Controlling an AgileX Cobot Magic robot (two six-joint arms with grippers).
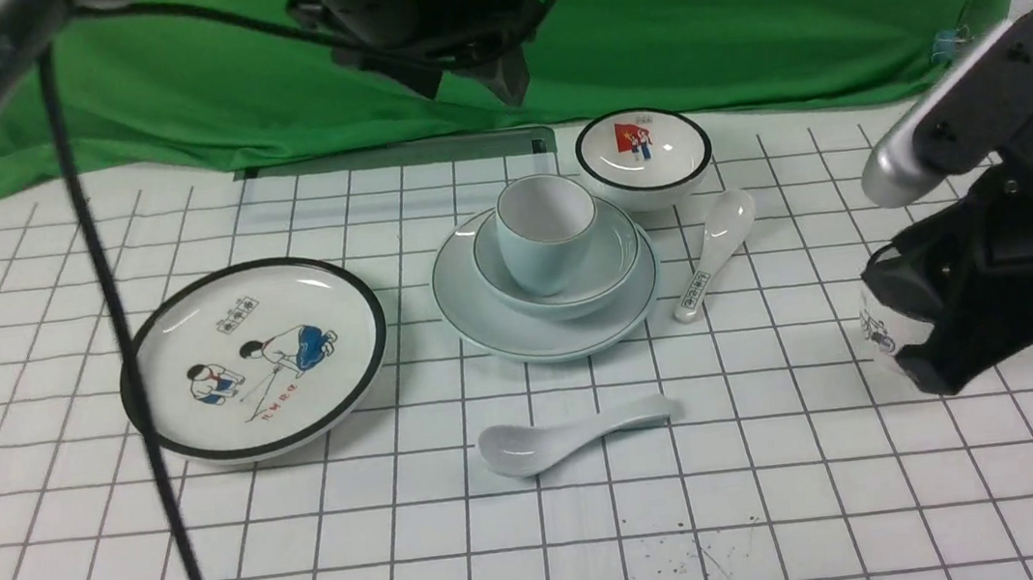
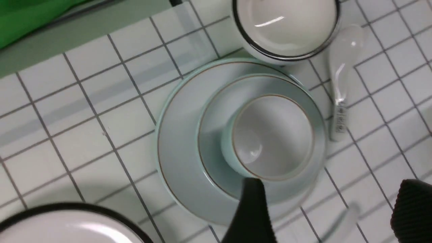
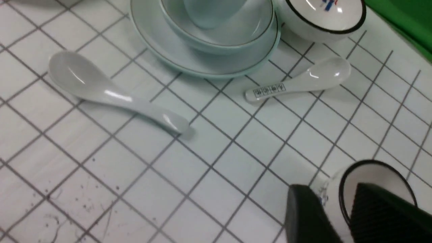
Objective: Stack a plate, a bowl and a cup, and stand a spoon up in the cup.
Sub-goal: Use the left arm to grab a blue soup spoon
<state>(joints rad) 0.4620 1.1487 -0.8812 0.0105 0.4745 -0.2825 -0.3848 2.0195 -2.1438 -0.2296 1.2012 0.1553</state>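
Observation:
The pale blue-green plate [image 1: 482, 328] holds the pale bowl [image 1: 616, 269], and the pale cup [image 1: 546, 228] stands upright in the bowl at the table's middle. The plain white spoon [image 1: 553, 437] lies flat in front of the stack, bowl end to the left; it also shows in the right wrist view [image 3: 108, 92]. My left gripper [image 1: 474, 86] hangs open and empty high above the stack, its fingers [image 2: 253, 202] wide apart. My right gripper [image 1: 913, 352] is at the right, part open above a white black-rimmed cup [image 3: 368, 175].
A large black-rimmed plate with cartoon children [image 1: 252, 359] lies at the left. A small black-rimmed bowl with a red picture [image 1: 644, 154] touches the stack's far right. A spoon with printed marks [image 1: 716, 248] lies right of the stack. A green cloth hangs behind.

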